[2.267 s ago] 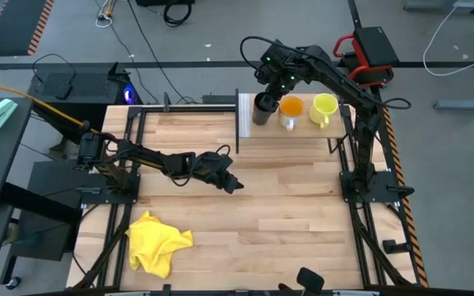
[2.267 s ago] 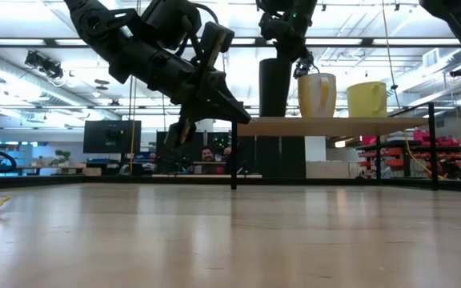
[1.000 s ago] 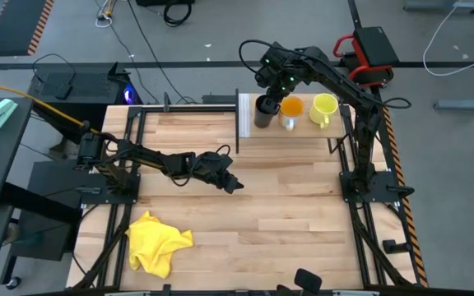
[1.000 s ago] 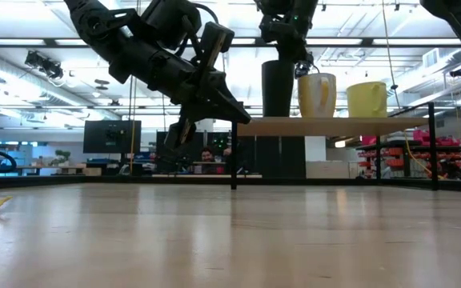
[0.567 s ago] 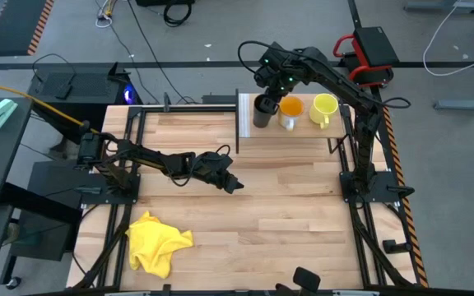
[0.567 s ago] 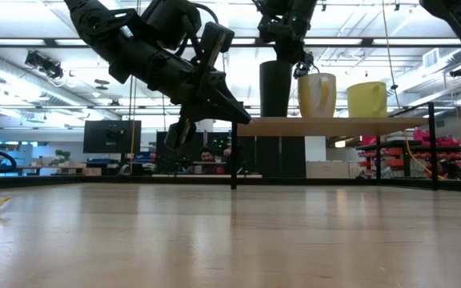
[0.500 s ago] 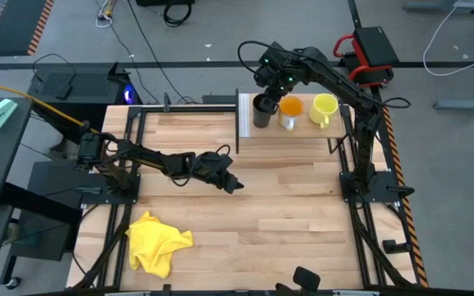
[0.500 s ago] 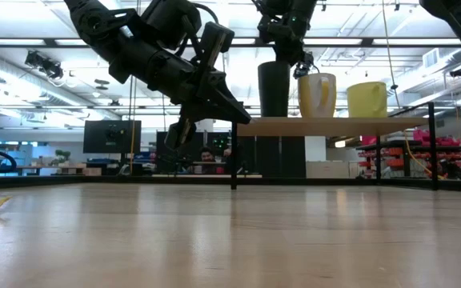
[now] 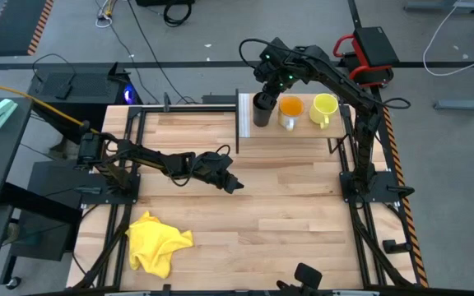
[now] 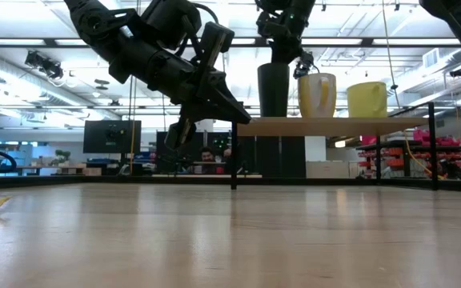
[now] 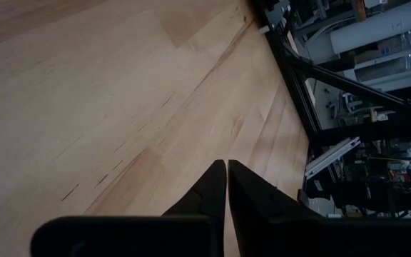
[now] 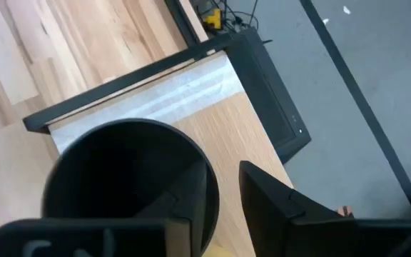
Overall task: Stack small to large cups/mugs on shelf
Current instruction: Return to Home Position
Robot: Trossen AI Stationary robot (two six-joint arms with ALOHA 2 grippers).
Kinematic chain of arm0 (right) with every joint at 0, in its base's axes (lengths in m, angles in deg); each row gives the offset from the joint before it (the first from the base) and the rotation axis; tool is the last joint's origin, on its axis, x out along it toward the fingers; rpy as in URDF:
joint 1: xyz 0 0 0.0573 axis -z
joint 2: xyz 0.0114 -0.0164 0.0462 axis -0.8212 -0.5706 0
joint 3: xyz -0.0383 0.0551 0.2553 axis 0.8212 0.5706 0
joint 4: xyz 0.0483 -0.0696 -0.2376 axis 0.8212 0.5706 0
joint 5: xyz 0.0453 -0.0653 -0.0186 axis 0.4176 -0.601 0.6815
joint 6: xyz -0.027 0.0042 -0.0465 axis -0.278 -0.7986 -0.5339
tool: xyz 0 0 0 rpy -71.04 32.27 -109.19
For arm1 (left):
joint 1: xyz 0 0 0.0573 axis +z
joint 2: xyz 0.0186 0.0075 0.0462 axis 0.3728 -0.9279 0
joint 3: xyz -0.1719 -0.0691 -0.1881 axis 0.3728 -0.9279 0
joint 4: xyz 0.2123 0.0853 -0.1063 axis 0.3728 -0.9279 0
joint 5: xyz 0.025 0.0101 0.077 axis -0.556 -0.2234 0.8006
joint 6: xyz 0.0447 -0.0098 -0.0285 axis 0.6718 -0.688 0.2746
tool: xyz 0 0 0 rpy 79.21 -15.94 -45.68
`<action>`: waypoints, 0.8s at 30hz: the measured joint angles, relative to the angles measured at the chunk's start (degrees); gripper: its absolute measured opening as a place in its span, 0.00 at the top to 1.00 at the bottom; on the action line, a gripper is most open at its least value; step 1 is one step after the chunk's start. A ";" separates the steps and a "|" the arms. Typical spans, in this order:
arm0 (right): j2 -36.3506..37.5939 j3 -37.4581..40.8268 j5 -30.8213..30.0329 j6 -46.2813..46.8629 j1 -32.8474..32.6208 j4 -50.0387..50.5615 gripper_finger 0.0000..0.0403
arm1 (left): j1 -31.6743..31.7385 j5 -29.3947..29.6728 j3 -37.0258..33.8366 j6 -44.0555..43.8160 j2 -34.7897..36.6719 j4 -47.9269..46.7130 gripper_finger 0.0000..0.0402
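I found the right gripper over the black cup, fingers parted loosely astride its rim. The cup stood on the shelf by the white end panel, then the orange cup, then the yellow-green mug. The left gripper hung pinched closed above the tabletop

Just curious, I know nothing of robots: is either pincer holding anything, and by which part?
Nothing firmly, it seems. The right pincer straddles the rim of the black cup, with a gap beside its outer finger. The left pincer is shut and empty.
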 joint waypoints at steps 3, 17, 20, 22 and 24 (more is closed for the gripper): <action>0.23 -0.98 0.02 -0.02 -0.02 -0.04 0.76 | -0.01 0.00 0.00 0.00 0.00 0.00 0.95; 11.82 -1.16 -1.44 11.11 0.19 2.23 0.75 | 0.23 -0.97 0.02 0.79 0.00 -0.03 0.94; 16.06 -1.21 -1.46 16.29 -0.39 3.38 0.76 | 0.95 -3.77 0.02 0.92 0.04 0.08 0.94; 19.01 -1.21 -1.46 18.47 -1.30 4.40 0.75 | 1.59 -5.97 0.02 0.92 0.30 0.27 0.95; 21.87 -1.21 -1.46 19.82 -2.58 4.79 0.75 | 2.39 -7.48 0.01 0.90 1.64 0.01 0.95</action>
